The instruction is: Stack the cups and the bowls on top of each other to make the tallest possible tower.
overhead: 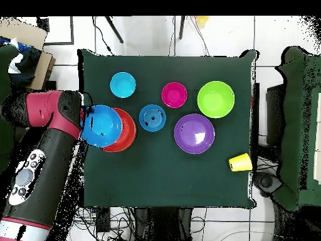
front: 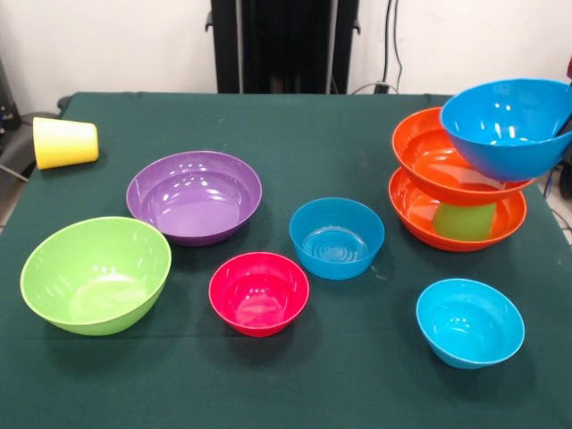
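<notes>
The tower stands at the right in the front view. An orange bowl (front: 413,207) holds a light green cup (front: 465,220), a second orange bowl (front: 429,159) sits tilted on the cup, and a large blue bowl (front: 508,125) leans on top. The overhead view shows the blue bowl (overhead: 101,125) over the orange bowls (overhead: 125,133). The arm's end with the gripper (overhead: 84,115) is at the blue bowl's rim, mostly hidden. Loose on the cloth are a purple bowl (front: 194,195), a lime green bowl (front: 96,273), a pink-red bowl (front: 259,292), a blue bowl (front: 336,237), a small cyan bowl (front: 469,322), and a yellow cup (front: 65,142) on its side.
The green-covered table (front: 295,134) has the black pedestal (front: 281,45) behind its far edge. In the overhead view the red arm (overhead: 47,132) runs along the table's left side, with a cardboard box (overhead: 28,37) and cables on the floor around the table.
</notes>
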Robot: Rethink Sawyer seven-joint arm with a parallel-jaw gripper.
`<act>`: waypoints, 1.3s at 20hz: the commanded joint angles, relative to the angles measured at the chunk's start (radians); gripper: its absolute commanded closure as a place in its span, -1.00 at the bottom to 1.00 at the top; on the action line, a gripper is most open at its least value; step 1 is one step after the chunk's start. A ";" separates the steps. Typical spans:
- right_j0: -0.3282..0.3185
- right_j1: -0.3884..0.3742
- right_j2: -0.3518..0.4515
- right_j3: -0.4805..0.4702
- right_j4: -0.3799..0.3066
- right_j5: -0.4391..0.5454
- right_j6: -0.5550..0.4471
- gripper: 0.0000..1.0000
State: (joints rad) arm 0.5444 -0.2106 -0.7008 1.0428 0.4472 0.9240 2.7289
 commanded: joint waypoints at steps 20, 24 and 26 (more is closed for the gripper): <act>0.025 -0.002 0.105 0.217 0.003 -0.263 0.176 1.00; 0.023 0.000 0.104 0.216 0.006 -0.266 0.168 1.00; 0.022 0.001 0.103 0.217 0.006 -0.270 0.167 1.00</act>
State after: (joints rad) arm 0.5648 -0.2117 -0.7005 1.1923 0.4477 0.6941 2.7289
